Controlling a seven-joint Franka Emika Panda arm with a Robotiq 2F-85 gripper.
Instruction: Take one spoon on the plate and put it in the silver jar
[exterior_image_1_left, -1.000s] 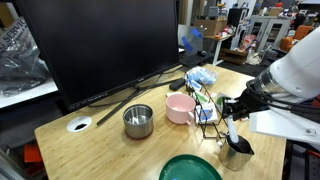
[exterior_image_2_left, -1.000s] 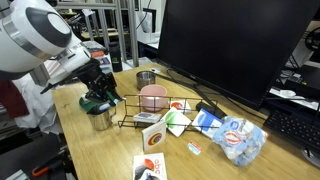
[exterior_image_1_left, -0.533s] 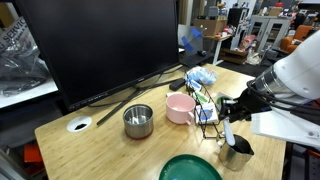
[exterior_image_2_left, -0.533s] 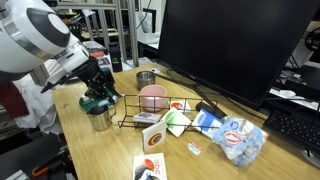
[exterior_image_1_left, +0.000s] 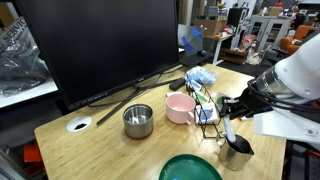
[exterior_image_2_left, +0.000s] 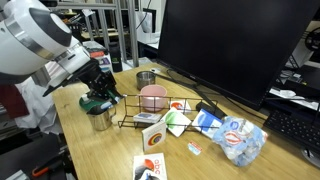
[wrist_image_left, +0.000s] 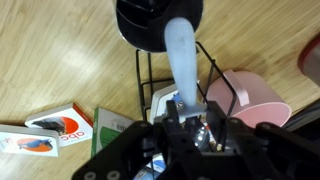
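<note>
Placing is in hand: the tool (wrist_image_left: 186, 118), pinching the pale spoon (wrist_image_left: 183, 55) by one end, holds its free end over the silver jar (wrist_image_left: 140, 25), beside the green plate (exterior_image_1_left: 190, 168); next, probably lower a little, then spread.

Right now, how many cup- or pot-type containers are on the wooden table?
3. Squat round steel pot mid-table; pink cup beside it; small shiny metal jug below the gripper holding the pale slim spoon. More could hide behind the arm.
</note>
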